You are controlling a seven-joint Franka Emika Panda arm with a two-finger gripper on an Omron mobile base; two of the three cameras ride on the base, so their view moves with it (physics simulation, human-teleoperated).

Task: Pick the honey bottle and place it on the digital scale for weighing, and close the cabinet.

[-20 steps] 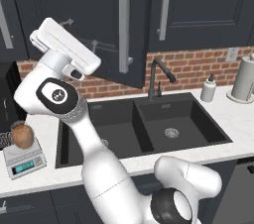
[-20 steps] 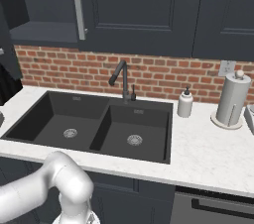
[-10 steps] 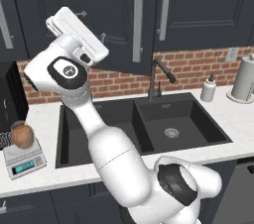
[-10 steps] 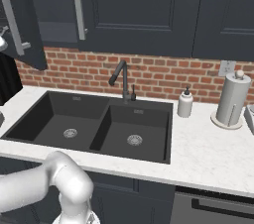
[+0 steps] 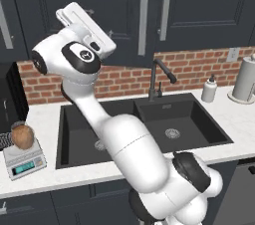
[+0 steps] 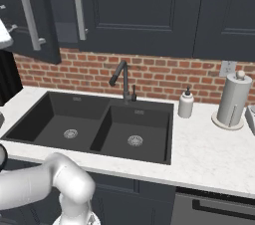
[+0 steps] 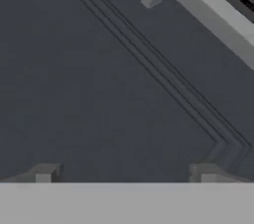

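Tool (image 7: pixel 124 176) jaws apart, facing cabinet (image 7: pixel 99 94) door panel, bar handle (image 7: pixel 208 7) beyond

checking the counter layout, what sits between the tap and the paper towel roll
A white soap dispenser stands on the counter between the tap and the paper towel roll, nearer the roll, at the sink's right edge. The right base view shows this best.

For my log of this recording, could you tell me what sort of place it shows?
A rendered home kitchen, most likely: a black double sink with a faucet, a red brick backsplash, and dark wall cabinets above a white counter.
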